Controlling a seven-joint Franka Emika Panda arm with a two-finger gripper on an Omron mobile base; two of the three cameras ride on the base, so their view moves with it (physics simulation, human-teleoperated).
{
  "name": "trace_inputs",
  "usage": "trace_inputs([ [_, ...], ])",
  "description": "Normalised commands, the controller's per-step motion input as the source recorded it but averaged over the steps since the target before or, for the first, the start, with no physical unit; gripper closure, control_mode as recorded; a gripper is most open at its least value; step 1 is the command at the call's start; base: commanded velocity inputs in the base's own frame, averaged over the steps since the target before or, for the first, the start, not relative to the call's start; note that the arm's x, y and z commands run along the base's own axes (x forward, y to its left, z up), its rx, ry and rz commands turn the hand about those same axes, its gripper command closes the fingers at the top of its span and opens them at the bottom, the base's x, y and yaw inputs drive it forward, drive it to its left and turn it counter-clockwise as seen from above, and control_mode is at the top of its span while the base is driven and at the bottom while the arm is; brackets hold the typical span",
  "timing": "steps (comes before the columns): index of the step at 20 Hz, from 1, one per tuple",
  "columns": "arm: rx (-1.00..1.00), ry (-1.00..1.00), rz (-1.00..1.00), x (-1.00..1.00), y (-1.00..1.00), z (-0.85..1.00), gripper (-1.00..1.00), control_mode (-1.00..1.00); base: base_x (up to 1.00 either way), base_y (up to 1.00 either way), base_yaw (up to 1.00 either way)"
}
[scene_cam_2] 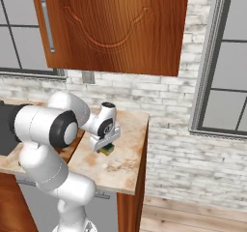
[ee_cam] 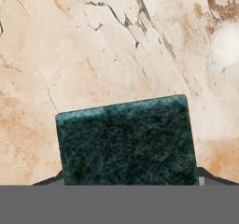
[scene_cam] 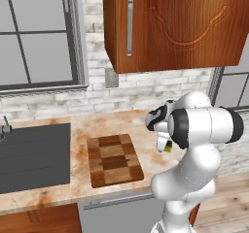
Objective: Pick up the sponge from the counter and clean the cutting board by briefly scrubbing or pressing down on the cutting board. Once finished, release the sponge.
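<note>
The sponge [ee_cam: 126, 141] sits right under the hand, its dark green top close to the camera, and its yellow body [scene_cam: 168, 148] shows below the fingers. My gripper [ee_cam: 128, 180] is shut on the sponge, with one dark fingertip against each short side. Gripper [scene_cam_2: 107, 145] and sponge [scene_cam_2: 108, 150] are low over the mottled counter [scene_cam_2: 120, 170], near its right end. The checkered wooden cutting board [scene_cam: 114, 159] lies flat on the counter [scene_cam: 80, 178], to the left of the gripper [scene_cam: 164, 143] and apart from it.
A dark grey sink basin [scene_cam: 31, 154] is set into the counter left of the board. A wooden wall cabinet [scene_cam: 175, 23] hangs above. The counter ends at a pale edge [scene_cam_2: 144, 149] just right of the gripper, with a brick wall behind.
</note>
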Motion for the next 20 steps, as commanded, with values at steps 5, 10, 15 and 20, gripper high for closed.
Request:
trace_inputs([
  [5,0.00,-0.13,-0.04,-0.38,0.01,0.00,-1.00,-1.00,0.00,0.00,0.00],
  [10,0.00,-0.16,-0.08,-0.44,0.00,0.22,-1.00,-1.00,0.00,0.00,0.00],
  [15,0.00,-0.17,-0.05,-0.27,0.00,0.49,-1.00,-1.00,0.00,0.00,0.00],
  [20,0.00,-0.20,-0.03,-0.33,0.00,0.64,-1.00,-1.00,0.00,0.00,0.00],
])
